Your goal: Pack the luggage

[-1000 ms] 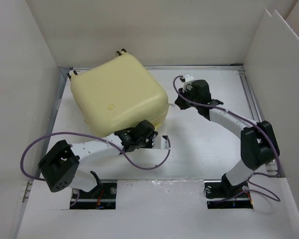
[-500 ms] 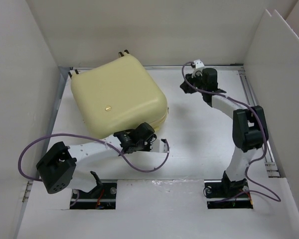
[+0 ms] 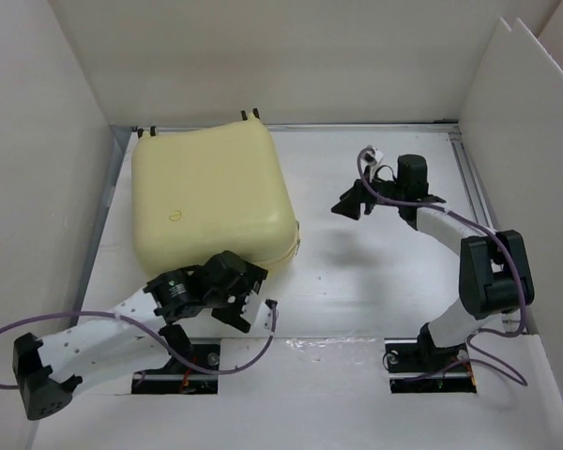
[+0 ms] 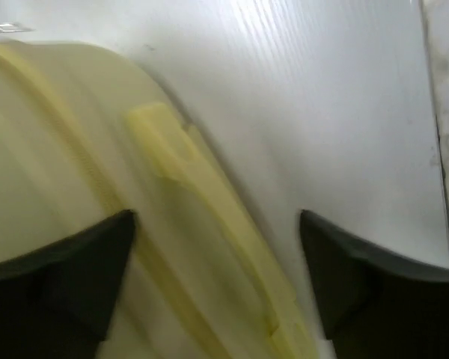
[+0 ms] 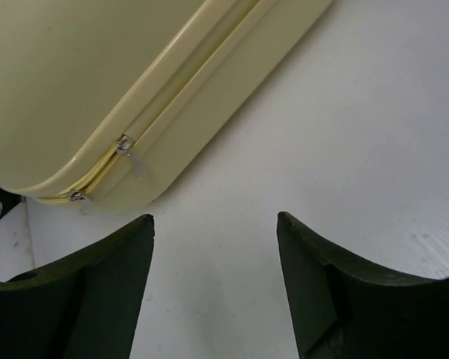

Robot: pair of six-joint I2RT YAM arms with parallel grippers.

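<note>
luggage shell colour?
The luggage is plain pale yellow with no pattern; it shows best in the top external view.

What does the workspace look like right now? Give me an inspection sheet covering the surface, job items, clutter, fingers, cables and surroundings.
Surface: white table, with a shiny patch near the front edge between the arm bases.
Job's things: pale yellow hard-shell suitcase lying flat at the left rear, closed. Two metal zipper pulls sit near one corner.
Clutter: nothing seen.
Grippers: left gripper has its fingers apart at the suitcase's near edge; the view is blurred, so contact cannot be told. Right gripper has its fingers apart over bare table, clear of the suitcase.
Cables: left purple cable loops loose over the near edge. Right purple cable runs along its arm.
Surroundings: white panel walls on three sides.
</note>
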